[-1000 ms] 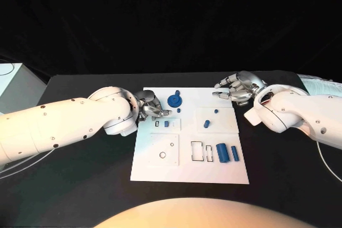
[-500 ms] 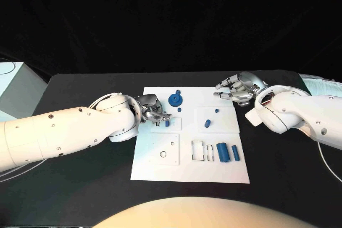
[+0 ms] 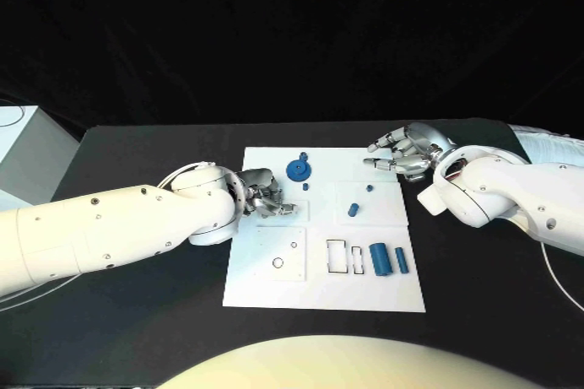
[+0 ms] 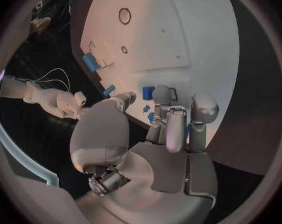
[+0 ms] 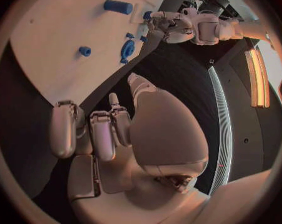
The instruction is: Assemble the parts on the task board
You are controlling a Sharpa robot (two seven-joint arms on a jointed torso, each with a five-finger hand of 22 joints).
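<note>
The white task board (image 3: 365, 292) lies mid-table. On it are a blue gear-like part (image 3: 298, 169), a small blue piece (image 3: 353, 209) and two blue cylinders (image 3: 380, 259) by the slots. My left hand (image 3: 264, 194) is over the board's far-left part, its fingertips (image 4: 161, 93) down beside a small blue part (image 4: 148, 92). Bits of blue show between the fingers, and a grip cannot be made out. My right hand (image 3: 405, 151) hovers at the board's far right corner, fingers loosely bent and apart, holding nothing. The right wrist view shows the gear (image 5: 127, 49) and my left hand (image 5: 172, 25).
A pale box (image 3: 24, 153) stands at the table's left edge. A thin white cable (image 3: 558, 275) runs along the right side. Black table (image 3: 146, 321) surrounds the board on all sides.
My left hand has shifted only a little over the board's far-left part. The right hand has stayed put.
</note>
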